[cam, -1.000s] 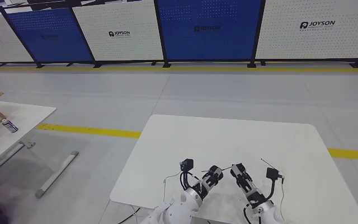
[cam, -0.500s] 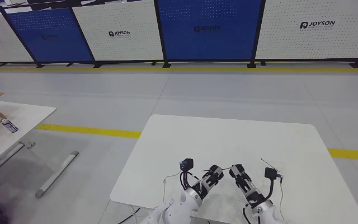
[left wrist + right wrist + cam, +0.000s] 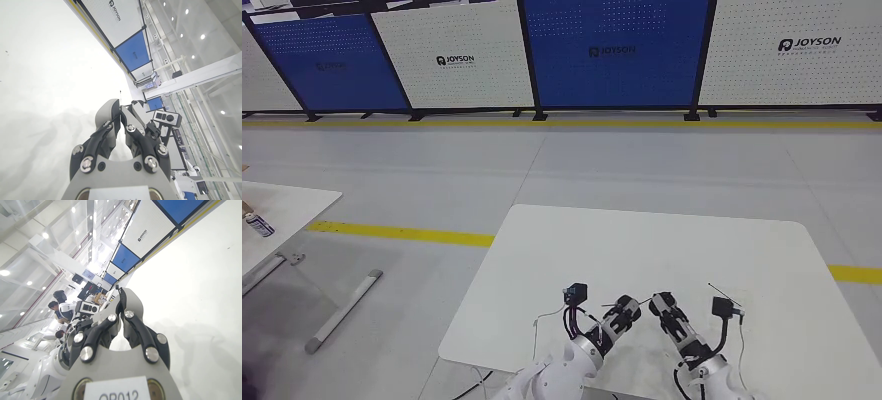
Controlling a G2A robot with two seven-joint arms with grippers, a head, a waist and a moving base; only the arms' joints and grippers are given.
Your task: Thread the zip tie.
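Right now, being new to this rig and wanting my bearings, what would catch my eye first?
The left gripper and the right gripper sit close together by the near edge of the white table. Each is shut on a thin black zip tie. Beyond the table, a row of blue and white panels lines the floor.

My left gripper [image 3: 120,108]: pale grey curved finger shells [image 3: 105,113], black ribbed pads, black linkage bars, round silver screws [image 3: 86,164], flat grey base plate [image 3: 117,170]. My right gripper [image 3: 121,295]: same build, white label [image 3: 116,389] with black print. Glossy white forearms [image 3: 562,375], black wrist sections, small black camera boxes [image 3: 575,293], thin black cables [image 3: 739,340].
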